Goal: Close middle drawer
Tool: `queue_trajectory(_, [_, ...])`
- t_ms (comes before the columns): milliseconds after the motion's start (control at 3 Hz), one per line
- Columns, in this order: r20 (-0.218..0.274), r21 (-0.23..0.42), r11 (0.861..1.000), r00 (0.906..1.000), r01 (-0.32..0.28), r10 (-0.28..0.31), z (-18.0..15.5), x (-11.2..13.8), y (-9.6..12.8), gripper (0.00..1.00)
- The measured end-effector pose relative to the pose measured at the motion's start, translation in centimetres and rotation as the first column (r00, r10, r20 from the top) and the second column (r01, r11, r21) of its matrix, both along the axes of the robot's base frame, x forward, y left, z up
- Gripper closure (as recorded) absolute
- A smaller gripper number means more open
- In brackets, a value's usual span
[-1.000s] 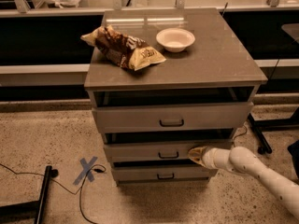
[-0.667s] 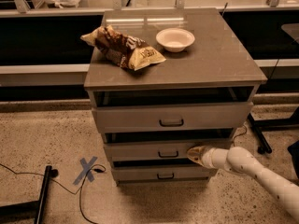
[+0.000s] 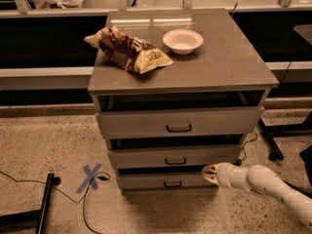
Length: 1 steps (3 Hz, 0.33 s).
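The grey-tan cabinet (image 3: 229, 57) has three drawers with small dark loop handles. The middle drawer (image 3: 146, 157) stands slightly out, with a dark gap above its front, and its handle (image 3: 175, 161) is at the centre. My gripper (image 3: 209, 173) comes in from the lower right on a white arm (image 3: 263, 182). Its tip is just below the right part of the middle drawer's front, level with the bottom drawer (image 3: 146, 181). It looks shut and holds nothing.
The top drawer (image 3: 136, 123) is pulled out furthest. A chip bag (image 3: 129, 50) and a white bowl (image 3: 183, 40) lie on the cabinet top. Cables and blue X tape (image 3: 91, 177) are on the floor at left, and a dark stand leg (image 3: 273, 145) is at right.
My gripper has moved back a little and shifted right, away from the middle drawer's front. The drawers look unchanged.
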State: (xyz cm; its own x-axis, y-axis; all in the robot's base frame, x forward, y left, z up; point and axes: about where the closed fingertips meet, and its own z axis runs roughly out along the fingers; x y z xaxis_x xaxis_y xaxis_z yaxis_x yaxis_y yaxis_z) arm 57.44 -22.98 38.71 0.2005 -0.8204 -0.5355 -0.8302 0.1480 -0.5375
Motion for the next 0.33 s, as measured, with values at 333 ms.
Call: queue_trajectory(333, [-0.061, 0.061, 0.998, 0.9981, 0.001, 0.002, -0.13, -3.11, -0.73, 1.0])
